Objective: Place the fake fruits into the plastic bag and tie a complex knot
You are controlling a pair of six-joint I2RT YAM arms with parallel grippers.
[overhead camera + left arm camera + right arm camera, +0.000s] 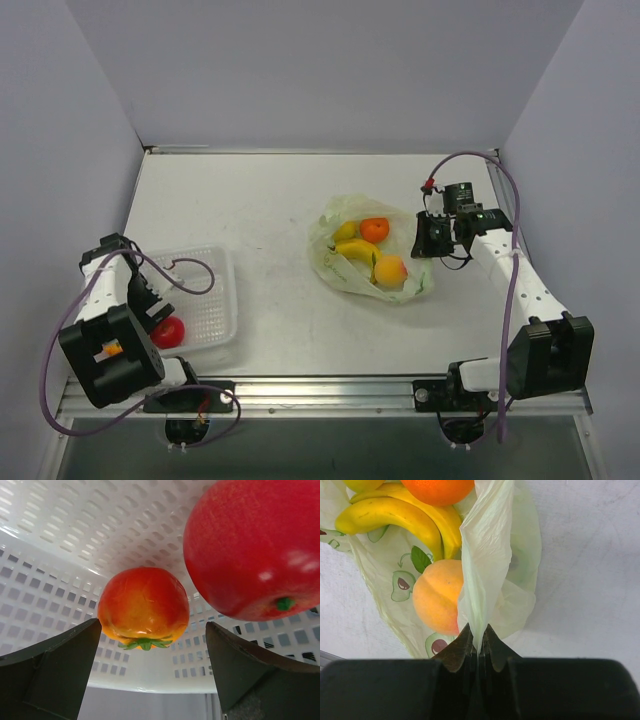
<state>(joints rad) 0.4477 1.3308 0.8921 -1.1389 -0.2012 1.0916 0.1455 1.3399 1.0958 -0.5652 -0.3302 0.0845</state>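
Our left fingers (pixel 65 665) spread wide around a glossy red-orange fruit (pixel 143 607) in the basket (pixel 75 540). Light, hard and probably slippery, it wants gripping across its middle. Our right fingers (pixel 451 656) pinch the soft bag (pixel 485 545) mid-table (pixel 270 200), other fruits (pixel 437 597) inside.

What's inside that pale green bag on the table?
Inside the plastic bag lie yellow bananas, an orange, a peach-coloured fruit and a small yellow fruit at the back. Anything beneath them, or under the folded film, is covered.
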